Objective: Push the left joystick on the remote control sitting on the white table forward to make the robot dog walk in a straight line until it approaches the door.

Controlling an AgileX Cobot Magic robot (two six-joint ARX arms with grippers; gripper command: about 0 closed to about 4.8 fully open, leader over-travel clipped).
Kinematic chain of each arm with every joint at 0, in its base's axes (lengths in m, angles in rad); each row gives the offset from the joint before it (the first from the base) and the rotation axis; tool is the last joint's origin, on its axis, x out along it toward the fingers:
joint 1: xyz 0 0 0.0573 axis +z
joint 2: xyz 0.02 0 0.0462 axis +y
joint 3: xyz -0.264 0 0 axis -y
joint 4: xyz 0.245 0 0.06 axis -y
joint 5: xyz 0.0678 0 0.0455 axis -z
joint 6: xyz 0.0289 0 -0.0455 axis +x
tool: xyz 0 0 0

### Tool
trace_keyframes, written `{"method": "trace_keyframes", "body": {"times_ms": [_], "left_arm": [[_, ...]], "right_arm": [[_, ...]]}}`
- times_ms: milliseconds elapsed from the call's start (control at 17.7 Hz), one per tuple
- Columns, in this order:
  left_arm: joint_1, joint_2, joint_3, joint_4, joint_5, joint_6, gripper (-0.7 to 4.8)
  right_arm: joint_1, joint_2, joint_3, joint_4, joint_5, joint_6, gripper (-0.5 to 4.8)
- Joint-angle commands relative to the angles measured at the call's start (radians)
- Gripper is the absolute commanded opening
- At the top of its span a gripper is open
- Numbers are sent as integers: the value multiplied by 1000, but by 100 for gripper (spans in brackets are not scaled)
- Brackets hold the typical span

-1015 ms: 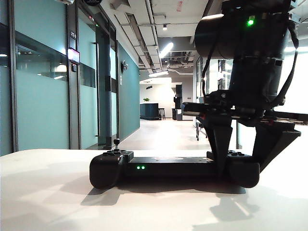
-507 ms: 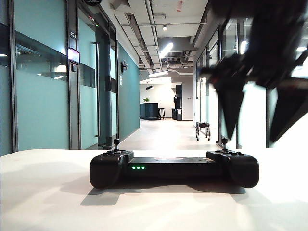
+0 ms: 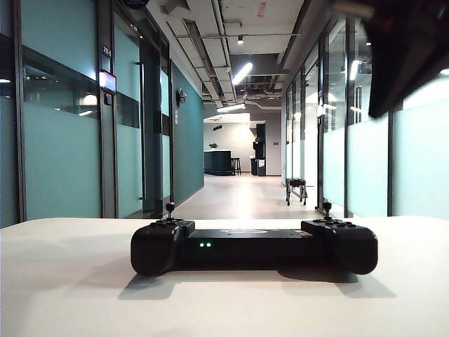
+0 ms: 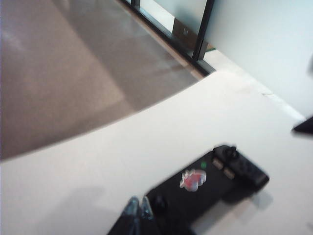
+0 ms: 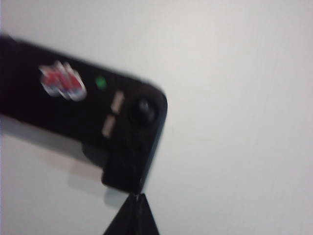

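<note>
Remote control (image 3: 254, 246) on white table (image 3: 70, 281) | left end effector (image 4: 137, 209) above | right end effector (image 5: 133, 215) above, closed

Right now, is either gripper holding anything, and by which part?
Nothing is held. The left gripper and the right gripper are both shut on nothing, above the remote control, clear of it.

No text can be read: the small plate on the corridor door frame (image 3: 106, 51) and the red sticker on the remote control (image 4: 193, 179) are blurred.
</note>
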Motion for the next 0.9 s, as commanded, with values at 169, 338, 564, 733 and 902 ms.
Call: {"method": "trace_keyframes", "body": {"times_ms": [169,338,564,733,902], "left_arm": [[-1,-119,-188,163,-5,1,-6],[-1,-175,-295,282,-20,1,-6],[-1,-216,-434,475,-23,32,-6],[0,-219,-528,663,-30,34,-6],[0,-219,-551,690,-47,31,-6]], "right_arm": [[3,-235,-158,344,-1,-106,-5],[3,-368,-279,526,1,-113,-5],[2,-405,-312,540,5,-113,-4],[2,-405,-312,540,5,-113,-4],[2,-405,-312,540,5,-113,-4]]}}
